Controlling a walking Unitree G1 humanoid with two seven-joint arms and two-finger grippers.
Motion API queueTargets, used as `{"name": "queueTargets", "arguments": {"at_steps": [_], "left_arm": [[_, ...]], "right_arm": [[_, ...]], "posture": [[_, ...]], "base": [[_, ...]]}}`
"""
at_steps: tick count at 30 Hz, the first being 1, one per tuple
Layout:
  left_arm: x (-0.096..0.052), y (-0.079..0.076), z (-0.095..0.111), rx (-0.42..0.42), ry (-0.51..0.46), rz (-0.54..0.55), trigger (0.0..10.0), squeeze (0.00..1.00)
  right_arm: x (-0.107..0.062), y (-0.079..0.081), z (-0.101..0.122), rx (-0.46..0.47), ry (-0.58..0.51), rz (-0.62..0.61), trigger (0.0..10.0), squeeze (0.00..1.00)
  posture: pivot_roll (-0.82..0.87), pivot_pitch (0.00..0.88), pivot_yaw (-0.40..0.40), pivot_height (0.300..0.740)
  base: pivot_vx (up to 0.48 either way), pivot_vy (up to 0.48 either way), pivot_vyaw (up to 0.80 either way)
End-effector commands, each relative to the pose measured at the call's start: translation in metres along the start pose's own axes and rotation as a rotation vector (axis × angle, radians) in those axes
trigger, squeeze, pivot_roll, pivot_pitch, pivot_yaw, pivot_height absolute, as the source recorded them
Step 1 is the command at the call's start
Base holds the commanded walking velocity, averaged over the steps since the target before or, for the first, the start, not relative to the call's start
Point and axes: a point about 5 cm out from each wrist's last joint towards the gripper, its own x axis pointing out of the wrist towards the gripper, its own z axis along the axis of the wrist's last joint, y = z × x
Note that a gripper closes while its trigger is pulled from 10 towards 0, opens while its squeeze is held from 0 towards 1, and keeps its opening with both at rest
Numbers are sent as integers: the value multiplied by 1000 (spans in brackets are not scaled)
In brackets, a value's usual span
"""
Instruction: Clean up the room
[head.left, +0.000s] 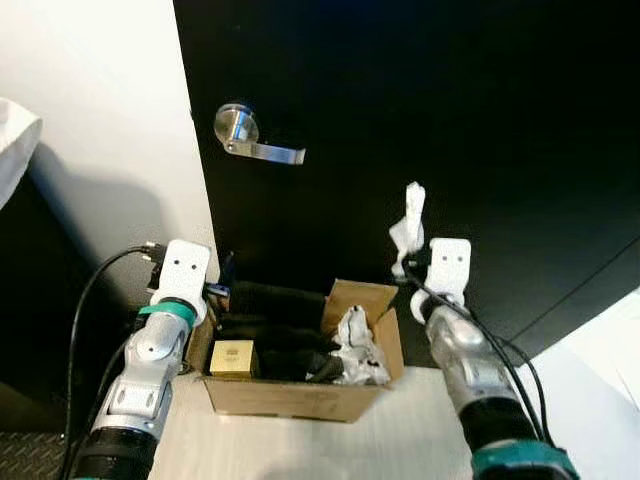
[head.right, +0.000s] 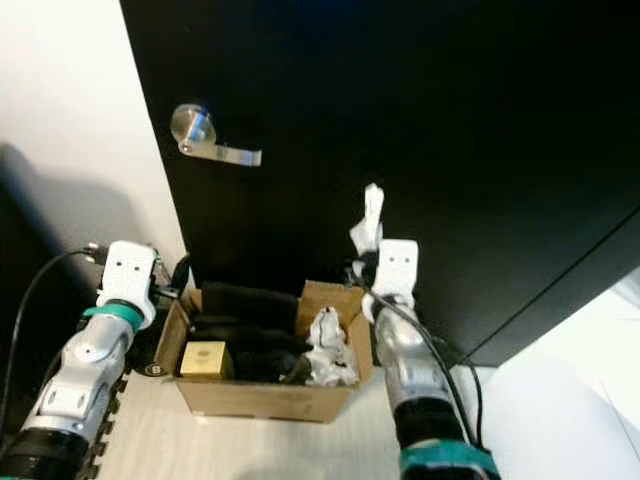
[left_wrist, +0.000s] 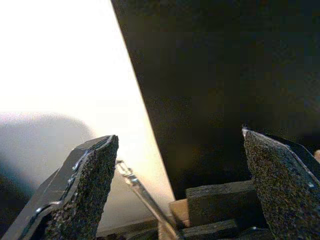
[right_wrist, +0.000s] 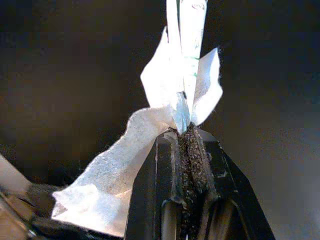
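Here, black door (head.left: 420, 120) faced. Cardboard box (head.left: 300, 395) set on floor below, between arms. Right gripper (right_wrist: 186, 137) clamped on white tissue (right_wrist: 165, 100), held upright just right of box opening. Left gripper (left_wrist: 180, 185) spread wide, nothing held, at box's left edge.

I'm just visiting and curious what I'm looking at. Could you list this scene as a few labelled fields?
Place: a cardboard box on the floor, at a black door with a silver lever handle
Box contents: dark items, crumpled white paper, a small tan box
Right gripper: shut on a white wrapper, raised beside the box
Left gripper: open, at the box's left end
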Motion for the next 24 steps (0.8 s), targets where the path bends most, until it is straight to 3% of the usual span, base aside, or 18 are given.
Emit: {"name": "queueTargets", "arguments": {"at_steps": [1, 10, 24], "left_arm": [[-4, 0, -5, 8, 13, -8, 10000, 0], [-9, 1, -10, 11, 24, -7, 10000, 0], [-11, 1, -10, 7, 27, -3, 10000, 0]], "right_arm": [[-2, 1, -12, 26, 38, 19, 10000, 0], [4, 25, -13, 36, 40, 175, 10000, 0], [5, 19, -16, 40, 47, 150, 10000, 0]], "posture": [[94, 97, -4, 740], [90, 98, 3, 740], [88, 101, 5, 740]], "base": [[0, 0, 0], [0, 0, 0], [0, 0, 0]]}}
